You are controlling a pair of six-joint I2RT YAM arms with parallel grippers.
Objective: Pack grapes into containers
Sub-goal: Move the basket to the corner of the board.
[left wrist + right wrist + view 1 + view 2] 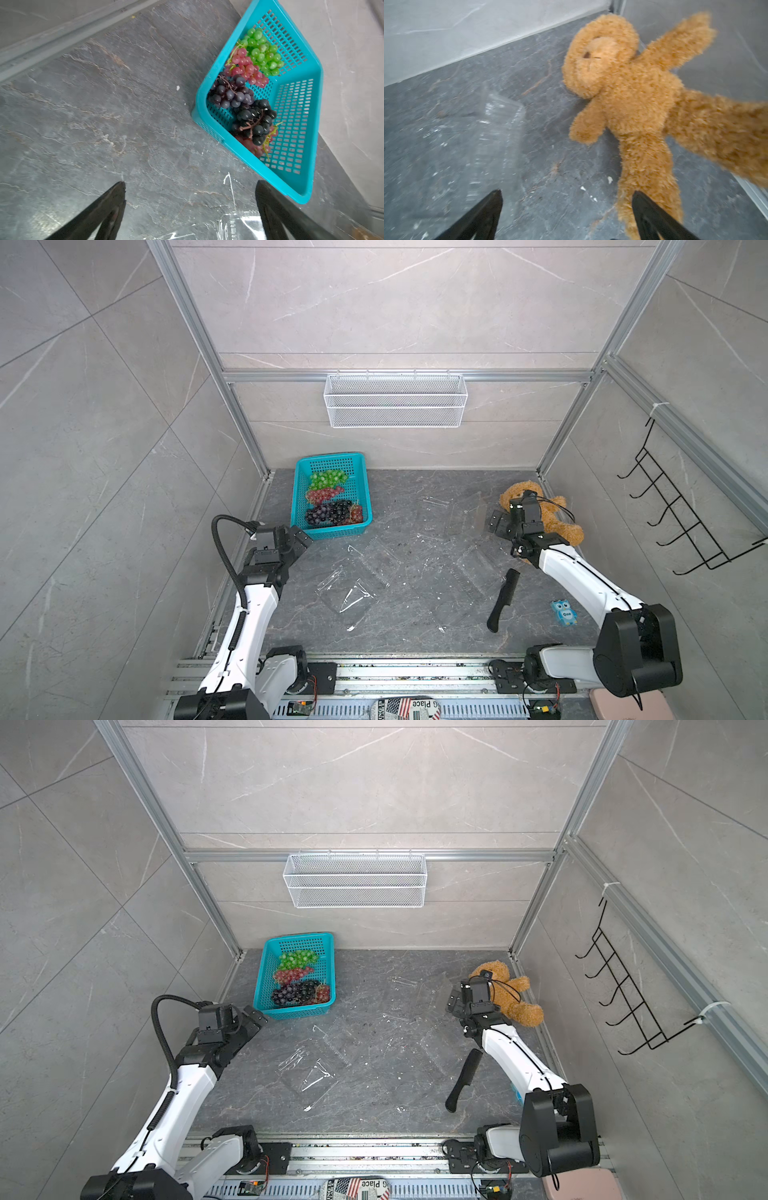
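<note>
The left gripper point(191, 182), jaws spread wide and empty, hovers over the dark table point(83, 104) just beside the teal basket point(315, 128) holding the grapes point(247, 89), while the right gripper point(566, 191), likewise spread, hangs between a teddy bear point(633, 93) and one of the clear containers point(500, 124) lying on the table.

- Green grapes point(327, 479): one glossy bunch lying at the far end of a teal basket point(332, 532).
- Red grapes point(323, 494): a translucent bunch touching the green one, mid-basket.
- Dark purple grapes point(328, 512): bunches at the basket's near end.
- Near-left container point(353, 585): a clear clamshell, faint on the dark table point(395, 489).
- Far-right container point(459, 516): clear, barely visible.
- Near-right container point(471, 576): clear, ribbed, set apart from the others.
</note>
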